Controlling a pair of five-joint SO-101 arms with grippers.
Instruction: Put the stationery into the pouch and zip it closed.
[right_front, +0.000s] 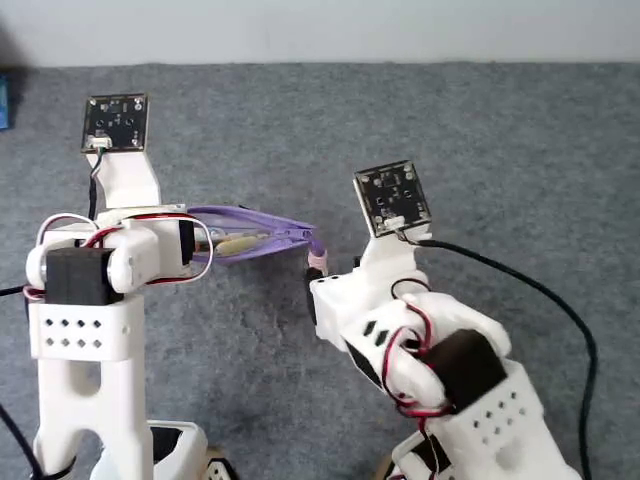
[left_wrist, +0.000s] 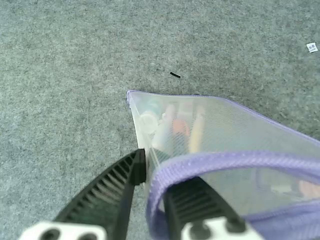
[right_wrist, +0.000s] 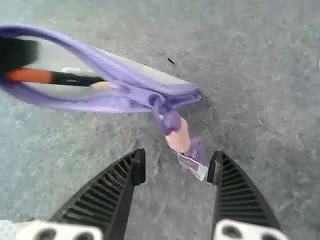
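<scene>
The left end effector (left_wrist: 155, 170) is clenched on the translucent pouch with purple zip trim (left_wrist: 230, 135). Its two black ribbed fingers pinch the purple band at one end of the mouth, one finger on each side of the fabric. The pouch stretches across the grey felt-like worktop (right_front: 500, 150) between the two arms, and its mouth gapes open along most of its length. Inside lie assorted pens and stationery pieces (left_wrist: 170, 129), bunched toward the closed far corner, among them an orange-and-black pen (right_wrist: 45, 76) just under the open rim.

The right end effector (right_wrist: 177, 162) is released, its fingers spread wide and gripping nothing. It hovers at the other end of the pouch, where the two purple bands meet at the purple zip slider (right_wrist: 169, 120). A pale pink zip pull (right_wrist: 178, 136) with a small white tag (right_wrist: 192, 167) hangs from the slider, down into the gap between the spread fingers, apart from both.
</scene>
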